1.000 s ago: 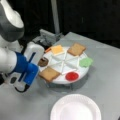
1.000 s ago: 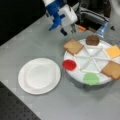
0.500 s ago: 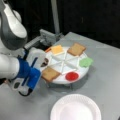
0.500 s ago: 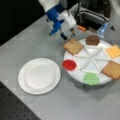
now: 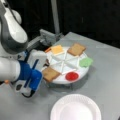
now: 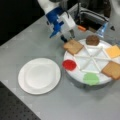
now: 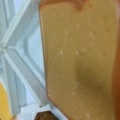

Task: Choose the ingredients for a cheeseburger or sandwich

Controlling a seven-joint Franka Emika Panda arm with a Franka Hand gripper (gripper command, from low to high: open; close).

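Tan toast [image 7: 80, 60] is filling most of the wrist view, its edges running out of frame, with the white divided tray [image 7: 22, 50] showing beside it. The gripper [image 6: 67, 37] is hanging over the tray's edge by this toast square [image 6: 73, 46]; its jaws are wide open. In a front view the arm is hiding the brown patty [image 6: 92, 40], which is showing only on the tray's outer rim elsewhere. Farther round are lying the red disc [image 5: 72, 76], green leaf [image 5: 86, 61], yellow cheese [image 5: 57, 49] and second toast [image 5: 76, 49]. An empty white plate [image 6: 39, 75] is sitting apart.
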